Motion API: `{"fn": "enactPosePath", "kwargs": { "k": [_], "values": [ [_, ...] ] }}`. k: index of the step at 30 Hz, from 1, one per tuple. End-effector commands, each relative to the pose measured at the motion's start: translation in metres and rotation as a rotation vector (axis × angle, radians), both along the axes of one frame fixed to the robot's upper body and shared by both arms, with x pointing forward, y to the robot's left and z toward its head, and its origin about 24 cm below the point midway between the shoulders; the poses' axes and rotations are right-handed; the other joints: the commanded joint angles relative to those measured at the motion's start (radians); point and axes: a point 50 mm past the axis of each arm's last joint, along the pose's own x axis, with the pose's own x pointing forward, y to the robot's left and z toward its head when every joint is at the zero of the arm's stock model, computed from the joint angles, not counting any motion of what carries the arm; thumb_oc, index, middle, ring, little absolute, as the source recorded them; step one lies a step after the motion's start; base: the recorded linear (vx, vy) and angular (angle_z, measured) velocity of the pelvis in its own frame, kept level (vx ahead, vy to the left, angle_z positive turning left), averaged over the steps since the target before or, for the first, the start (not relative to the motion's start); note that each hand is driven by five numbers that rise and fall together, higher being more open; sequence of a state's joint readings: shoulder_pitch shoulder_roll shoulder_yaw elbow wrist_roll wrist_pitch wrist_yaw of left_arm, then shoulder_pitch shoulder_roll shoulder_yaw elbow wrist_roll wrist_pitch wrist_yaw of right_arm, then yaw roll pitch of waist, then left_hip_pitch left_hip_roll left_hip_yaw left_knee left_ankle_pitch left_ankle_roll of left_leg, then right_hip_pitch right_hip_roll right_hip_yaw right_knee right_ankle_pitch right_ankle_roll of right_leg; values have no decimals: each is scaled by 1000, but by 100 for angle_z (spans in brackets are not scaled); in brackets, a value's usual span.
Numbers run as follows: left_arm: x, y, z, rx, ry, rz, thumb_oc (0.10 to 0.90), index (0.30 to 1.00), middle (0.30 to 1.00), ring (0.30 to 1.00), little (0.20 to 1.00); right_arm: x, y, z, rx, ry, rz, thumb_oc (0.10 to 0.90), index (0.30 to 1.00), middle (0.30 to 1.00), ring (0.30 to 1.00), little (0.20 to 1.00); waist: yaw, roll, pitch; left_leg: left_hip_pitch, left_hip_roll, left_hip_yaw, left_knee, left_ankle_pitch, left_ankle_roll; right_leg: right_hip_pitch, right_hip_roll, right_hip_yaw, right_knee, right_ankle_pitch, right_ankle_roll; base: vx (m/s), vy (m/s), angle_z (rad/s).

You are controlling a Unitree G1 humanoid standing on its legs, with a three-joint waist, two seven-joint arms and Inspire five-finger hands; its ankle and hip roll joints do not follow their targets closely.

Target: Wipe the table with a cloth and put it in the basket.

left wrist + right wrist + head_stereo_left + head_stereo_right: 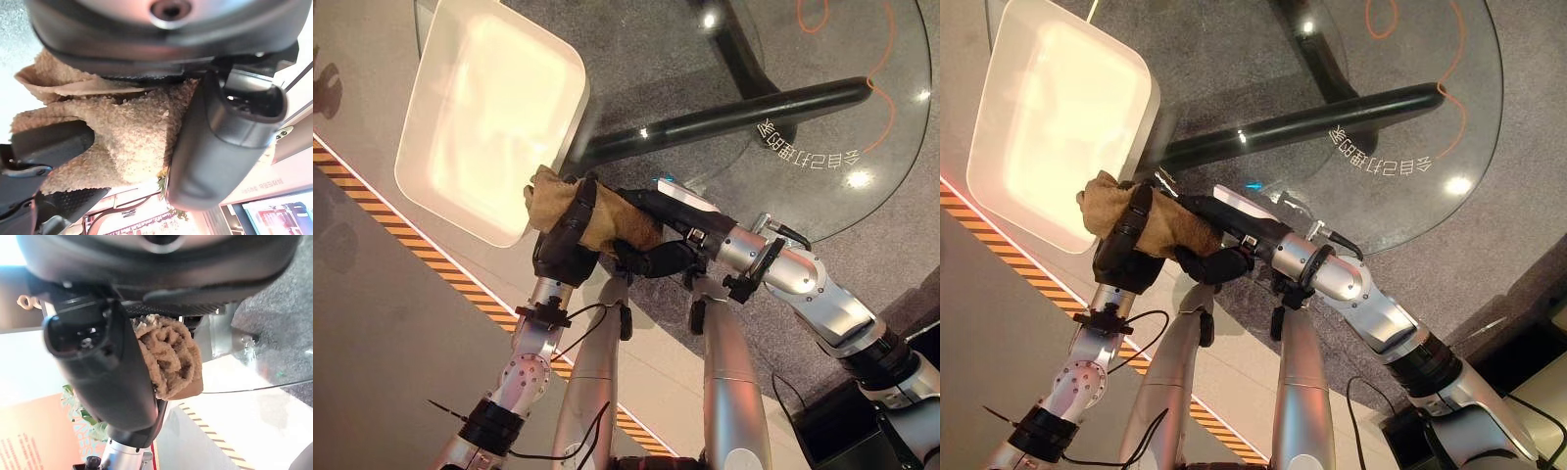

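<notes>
Cloth [607, 220], tan and fuzzy, sits bunched between both hands just off the near edge of the round glass counter [862, 127]. Left hand [570, 235] has its fingers [225, 142] curled round one end of the cloth; right hand [671, 230] is opening at the other end. Basket [440, 59], a white rectangular tub, rests on the counter just beyond the cloth.
</notes>
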State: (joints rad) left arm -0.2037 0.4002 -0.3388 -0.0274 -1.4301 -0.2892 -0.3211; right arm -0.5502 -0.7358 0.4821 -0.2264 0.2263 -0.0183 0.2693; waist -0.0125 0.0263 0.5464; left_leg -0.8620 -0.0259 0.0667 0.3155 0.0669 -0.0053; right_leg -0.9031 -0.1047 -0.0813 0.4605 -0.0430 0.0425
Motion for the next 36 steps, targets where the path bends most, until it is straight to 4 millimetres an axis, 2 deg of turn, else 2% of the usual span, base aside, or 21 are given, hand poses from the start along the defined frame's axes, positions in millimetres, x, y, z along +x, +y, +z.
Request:
{"fn": "enactPosePath", "kwargs": {
  "k": [1,6,7,8,9,12,14,15,16,18,20,22,26,27,28,30,32,33,34,35,36],
  "values": [
    [-24,-12,53,-90,-356,-109,100,300,300,300,200,-30,0,43,240,-198,115,800,900,900,900,900,-3,-18,-26,26,-63,-1,40,-86,22,32,73,1,-123,89,36,0,0,0],
    [-25,-12,51,-80,-352,-97,100,300,300,300,200,-37,-9,54,395,-234,136,800,900,900,900,900,-10,-20,-26,31,-61,2,37,-90,25,36,76,5,-125,89,37,0,0,0],
    [-25,-11,50,-77,-352,-96,199,385,385,385,299,-38,-12,57,439,-243,143,800,900,900,900,900,-11,-20,-26,31,-60,3,38,-92,25,36,76,6,-124,88,38,0,0,0],
    [-25,-11,50,-74,-352,-95,215,399,399,399,315,-40,-15,59,479,-247,152,800,900,900,900,900,-12,-20,-26,31,-60,3,40,-94,26,36,76,8,-124,88,38,0,0,0],
    [-26,-11,49,-72,-352,-94,322,491,491,491,422,-41,-17,61,512,-247,162,800,900,900,900,900,-13,-19,-26,32,-60,3,40,-95,26,36,77,9,-123,88,38,0,0,0],
    [-26,-11,49,-73,-353,-88,435,587,587,587,535,-45,-20,64,574,-260,176,800,900,900,900,900,-17,-18,-26,29,-60,3,45,-99,27,32,78,13,-121,88,39,0,0,0],
    [-26,-11,49,-74,-355,-88,449,599,599,599,549,-46,-21,64,584,-267,172,800,900,900,900,900,-18,-17,-26,27,-60,4,45,-99,28,30,78,15,-121,89,39,0,0,0],
    [-26,-11,50,-73,-356,-87,531,669,669,669,631,-47,-21,63,587,-270,170,800,900,900,900,900,-19,-16,-26,27,-60,6,43,-99,28,30,78,15,-123,89,39,0,0,0],
    [-26,-11,50,-73,-357,-89,652,773,773,773,752,-47,-21,62,589,-272,168,800,900,900,900,900,-19,-16,-26,27,-59,6,41,-99,28,29,77,14,-124,89,39,0,0,0],
    [-26,-10,49,-71,-359,-90,687,804,804,804,787,-47,-22,61,588,-273,166,800,900,900,900,900,-19,-15,-26,26,-59,7,42,-99,28,28,75,14,-125,89,38,0,0,0],
    [-27,-10,50,-72,-360,-90,682,799,799,799,782,-47,-21,60,587,-275,164,800,900,900,900,900,-19,-15,-26,25,-59,7,39,-99,28,29,75,14,-127,90,39,0,0,0],
    [-27,-10,51,-72,-362,-88,751,858,858,858,851,-47,-22,60,590,-277,165,800,900,900,900,900,-19,-15,-26,24,-58,8,38,-98,27,29,75,14,-130,91,40,0,0,0],
    [-26,-10,51,-73,-360,-87,759,865,865,865,859,-47,-22,60,593,-277,162,800,900,900,900,900,-18,-16,-26,24,-58,8,37,-97,26,32,73,12,-133,92,40,0,0,0],
    [-26,-10,52,-73,-361,-86,800,900,900,900,900,-47,-22,61,593,-276,162,800,900,900,900,900,-18,-16,-26,23,-57,8,37,-97,26,31,73,12,-132,92,40,0,0,0],
    [-27,-10,52,-73,-362,-86,800,900,900,900,900,-47,-22,61,594,-276,163,800,900,900,900,900,-18,-17,-26,23,-57,8,37,-98,26,31,73,11,-132,91,40,0,0,0],
    [-27,-10,52,-72,-363,-86,748,855,855,855,848,-47,-22,60,596,-274,162,800,900,900,900,900,-17,-18,-26,24,-57,7,35,-97,25,33,73,10,-135,92,40,0,0,0],
    [-27,-9,52,-72,-364,-85,649,771,771,771,749,-48,-22,60,600,-274,161,800,900,900,900,900,-18,-20,-26,25,-56,7,33,-97,26,34,73,10,-137,94,41,0,0,0],
    [-27,-9,52,-73,-365,-84,572,705,705,705,672,-48,-22,60,602,-274,160,800,900,900,900,900,-17,-20,-26,24,-56,7,34,-97,26,33,73,10,-136,94,41,0,0,0],
    [-27,-8,53,-77,-370,-85,383,542,542,542,483,-47,-22,60,603,-274,157,800,900,900,900,900,-17,-20,-26,24,-57,7,34,-97,26,34,73,11,-136,94,41,0,0,0],
    [-27,-8,53,-80,-371,-85,314,484,484,484,414,-47,-22,60,605,-274,156,800,900,900,900,900,-17,-20,-26,25,-57,7,34,-98,26,34,74,11,-136,94,40,0,0,0],
    [-27,-8,53,-84,-372,-84,169,359,359,359,269,-47,-22,60,608,-274,155,800,900,900,900,900,-17,-20,-26,25,-57,7,34,-98,26,34,73,11,-136,94,41,0,0,0]
  ]
}}
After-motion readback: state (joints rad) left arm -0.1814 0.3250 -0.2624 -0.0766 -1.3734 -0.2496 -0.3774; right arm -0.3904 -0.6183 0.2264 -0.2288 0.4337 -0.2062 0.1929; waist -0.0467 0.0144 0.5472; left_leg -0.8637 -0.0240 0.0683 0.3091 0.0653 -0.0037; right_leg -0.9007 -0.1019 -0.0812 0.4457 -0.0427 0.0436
